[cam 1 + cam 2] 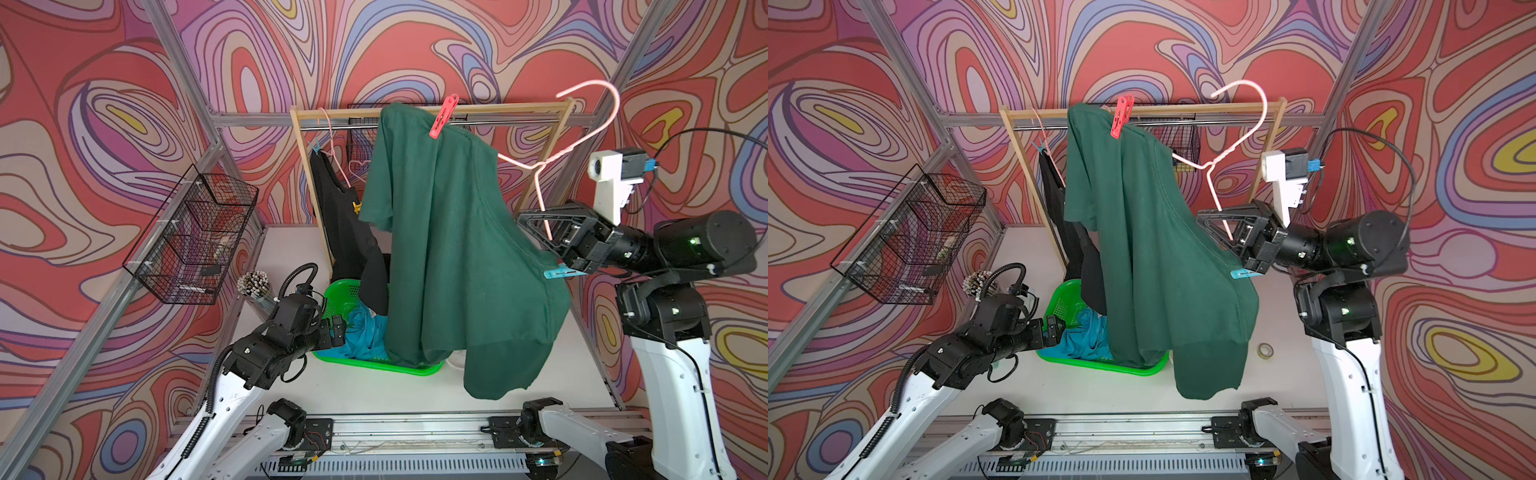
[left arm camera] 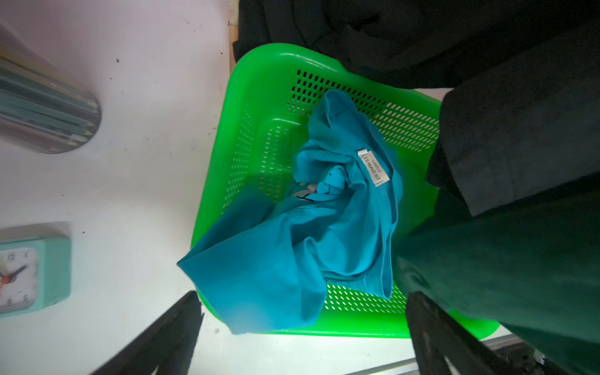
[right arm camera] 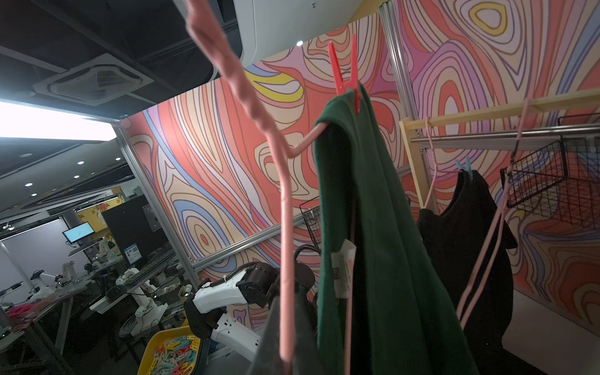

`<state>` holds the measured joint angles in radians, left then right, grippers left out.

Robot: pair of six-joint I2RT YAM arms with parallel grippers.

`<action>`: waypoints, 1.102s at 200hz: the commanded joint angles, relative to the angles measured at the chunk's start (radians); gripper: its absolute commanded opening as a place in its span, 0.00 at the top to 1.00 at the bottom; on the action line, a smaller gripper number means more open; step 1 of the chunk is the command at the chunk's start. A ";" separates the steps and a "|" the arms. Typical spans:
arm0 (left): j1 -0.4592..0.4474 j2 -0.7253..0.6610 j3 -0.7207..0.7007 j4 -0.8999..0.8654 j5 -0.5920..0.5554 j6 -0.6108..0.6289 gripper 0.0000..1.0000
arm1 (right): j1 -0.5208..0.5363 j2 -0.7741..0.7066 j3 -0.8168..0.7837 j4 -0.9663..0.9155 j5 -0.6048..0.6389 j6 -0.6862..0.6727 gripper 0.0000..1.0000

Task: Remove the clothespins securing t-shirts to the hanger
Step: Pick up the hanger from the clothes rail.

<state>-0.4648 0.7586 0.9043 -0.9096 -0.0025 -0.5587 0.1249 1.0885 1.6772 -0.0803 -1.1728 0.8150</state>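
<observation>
Seen in both top views, the left gripper [image 1: 334,330] sits at eight o'clock with its jaws spread wide and holding nothing. It is over the green basket [image 1: 345,286], where the turquoise t-shirt [image 1: 365,332] lies crumpled. At eleven o'clock the black t-shirt [image 1: 345,232] hangs from the rack [image 1: 498,109] with a blue clothespin [image 1: 314,146] on its shoulder. At centre, the dark green t-shirt [image 1: 449,249] drapes over a pink hanger [image 1: 598,124]. A red clothespin [image 1: 443,116] pins it at twelve o'clock and a light blue clothespin [image 1: 559,272] at three o'clock. Just beside that one, the right gripper [image 1: 540,226] is clenched on the hanger's wire.
</observation>
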 commanded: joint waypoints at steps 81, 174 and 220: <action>0.005 -0.109 -0.021 0.012 0.084 0.043 0.00 | 0.554 0.157 0.050 -0.414 0.334 -0.638 1.00; 0.005 -0.121 0.029 -0.044 0.087 0.050 0.00 | 0.699 0.200 -0.097 -0.446 0.472 -0.720 1.00; 0.004 -0.144 0.027 -0.042 0.131 0.047 0.00 | 0.703 0.200 -0.218 -0.425 0.487 -0.706 1.00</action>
<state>-0.4648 0.6369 0.9077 -0.9245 0.0952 -0.5194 0.8200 1.3018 1.5013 -0.5278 -0.7143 0.1146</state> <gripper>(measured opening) 0.998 0.060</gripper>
